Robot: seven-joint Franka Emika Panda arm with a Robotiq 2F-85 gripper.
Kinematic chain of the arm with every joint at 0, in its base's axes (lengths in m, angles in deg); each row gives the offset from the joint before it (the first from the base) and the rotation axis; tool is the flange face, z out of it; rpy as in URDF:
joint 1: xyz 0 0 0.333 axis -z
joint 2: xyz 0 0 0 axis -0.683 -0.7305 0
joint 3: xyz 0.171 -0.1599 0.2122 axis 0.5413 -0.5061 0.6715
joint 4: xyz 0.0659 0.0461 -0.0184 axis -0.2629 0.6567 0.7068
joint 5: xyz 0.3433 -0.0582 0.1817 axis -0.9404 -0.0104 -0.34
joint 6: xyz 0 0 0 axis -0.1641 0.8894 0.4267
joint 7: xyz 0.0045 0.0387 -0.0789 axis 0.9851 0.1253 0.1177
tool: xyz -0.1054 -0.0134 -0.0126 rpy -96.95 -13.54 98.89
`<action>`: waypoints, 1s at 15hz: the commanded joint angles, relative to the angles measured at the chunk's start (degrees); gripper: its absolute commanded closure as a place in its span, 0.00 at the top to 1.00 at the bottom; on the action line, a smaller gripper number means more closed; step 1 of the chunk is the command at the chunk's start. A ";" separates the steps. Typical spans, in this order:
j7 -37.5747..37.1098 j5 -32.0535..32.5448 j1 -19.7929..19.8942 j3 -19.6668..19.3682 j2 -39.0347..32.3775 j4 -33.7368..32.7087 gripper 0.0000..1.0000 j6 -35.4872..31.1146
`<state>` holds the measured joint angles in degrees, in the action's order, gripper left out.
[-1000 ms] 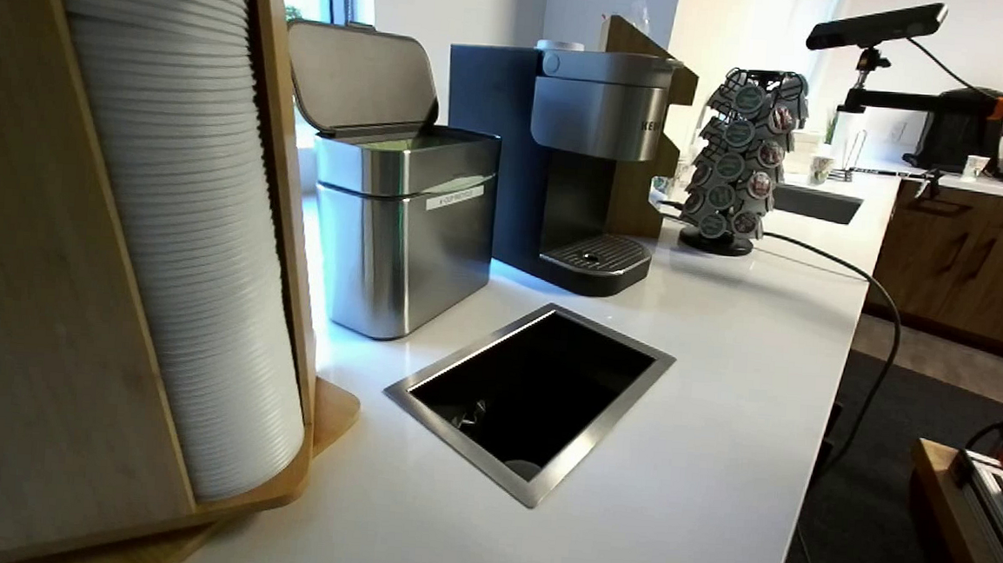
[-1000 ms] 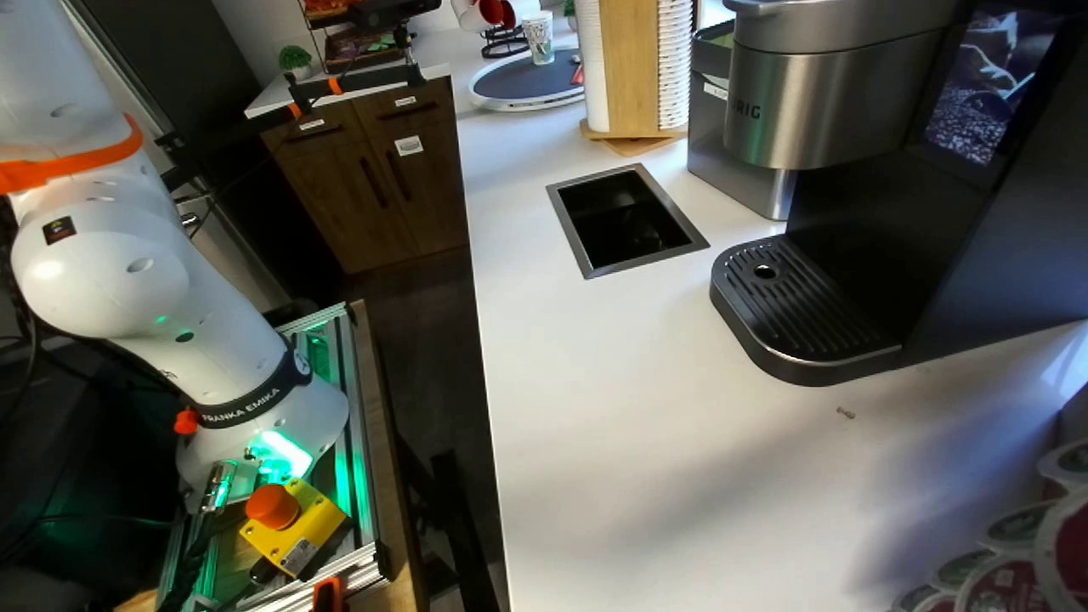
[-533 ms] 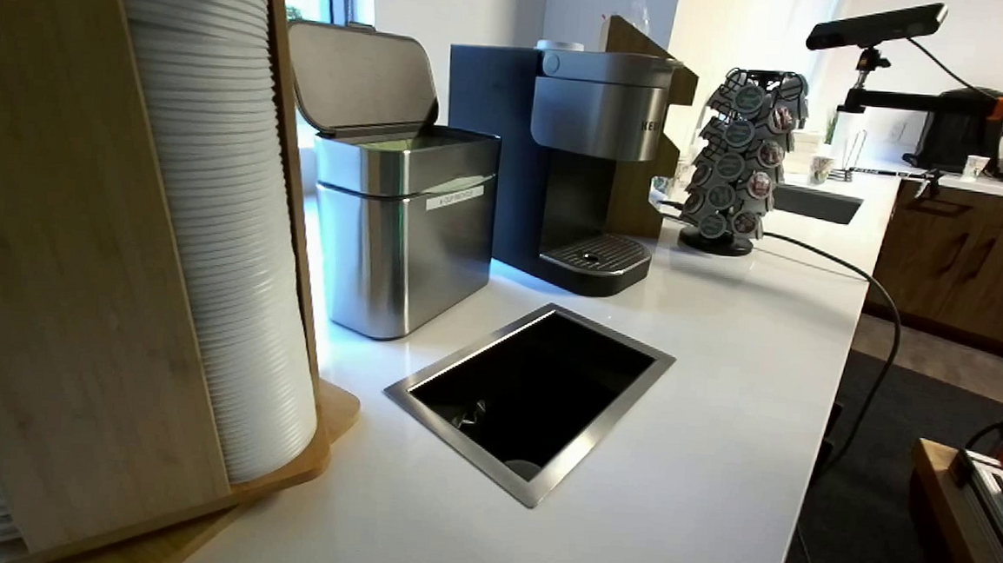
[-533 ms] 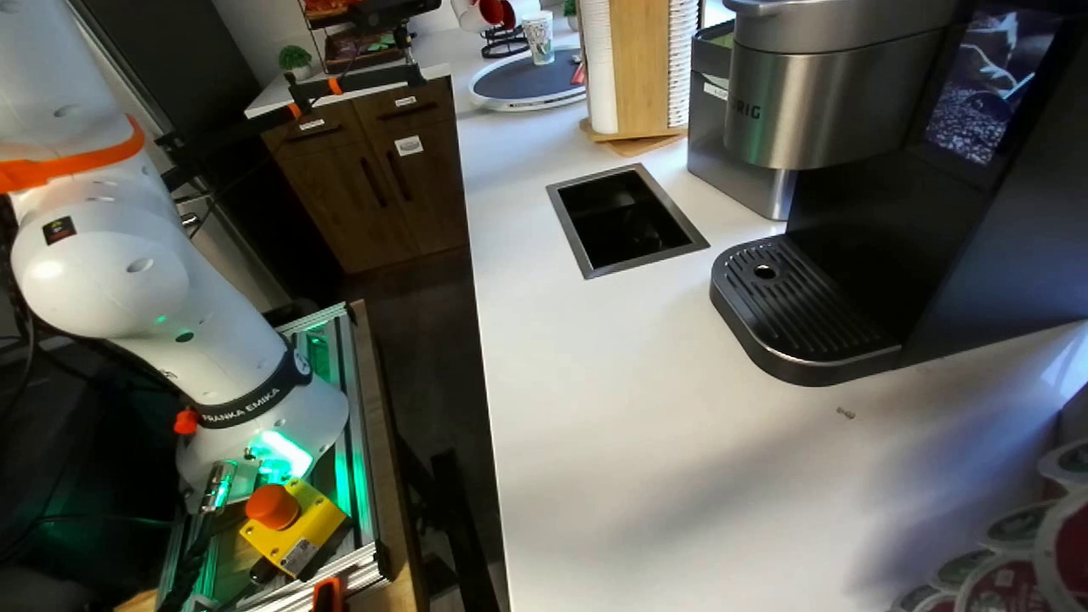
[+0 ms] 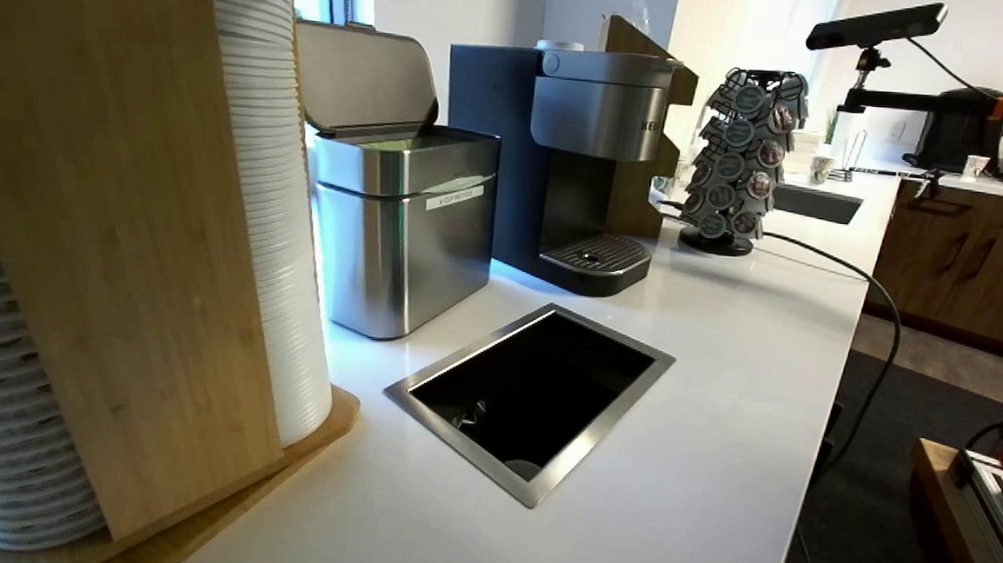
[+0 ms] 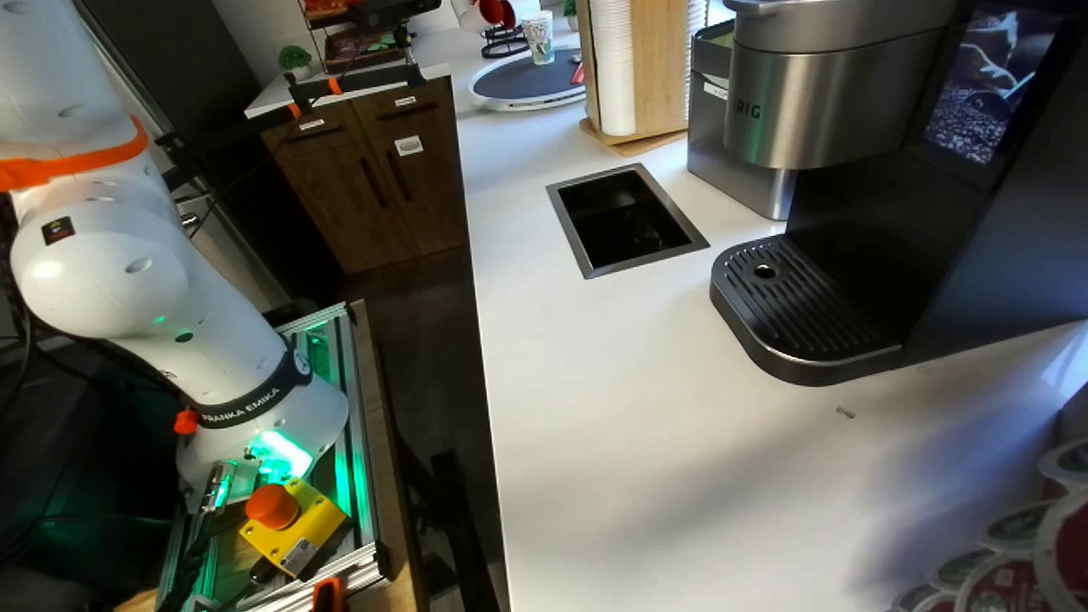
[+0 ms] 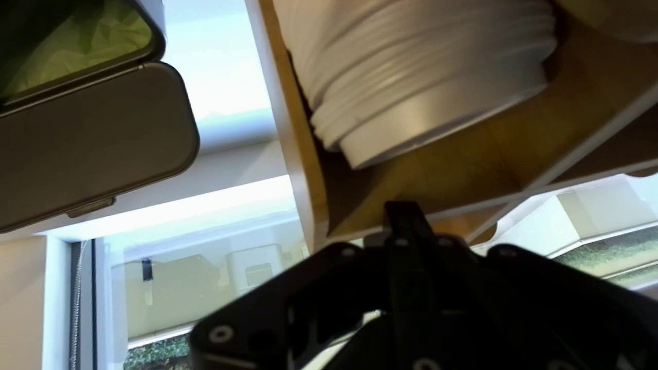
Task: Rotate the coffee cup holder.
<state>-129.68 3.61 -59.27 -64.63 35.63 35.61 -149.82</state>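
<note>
A tall wooden holder (image 6: 660,68) stands on the bench (image 5: 720,417) in both exterior views, near a steel bin (image 5: 408,241), a broad panel (image 5: 146,251) showing between stacks of white cups (image 5: 273,241). In the wrist view, the tool (image 7: 405,209) is clenched, its fingers (image 7: 403,226) together, the tips in front of the holder's boards (image 7: 462,169); whether they touch the wood cannot be told. A metal-rimmed opening (image 5: 599,422) is set into the bench near the holder, with a coffee machine (image 5: 599,118) and a pod rack (image 5: 735,156) farther along. The white arm (image 6: 102,272) rises beside the bench, across a strip of dark floor (image 6: 425,348).
</note>
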 commanded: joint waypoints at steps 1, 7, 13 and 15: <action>0.09 -0.76 0.71 -0.12 -2.05 0.08 0.00 -3.65; 2.28 -2.94 2.37 0.53 -3.34 0.45 0.00 -9.79; 6.32 -7.29 2.79 2.46 -1.27 1.64 0.00 -12.39; 7.80 -8.47 2.68 3.40 0.90 2.23 0.00 -12.30</action>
<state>-124.44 -2.32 -56.98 -62.85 33.01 35.68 -161.52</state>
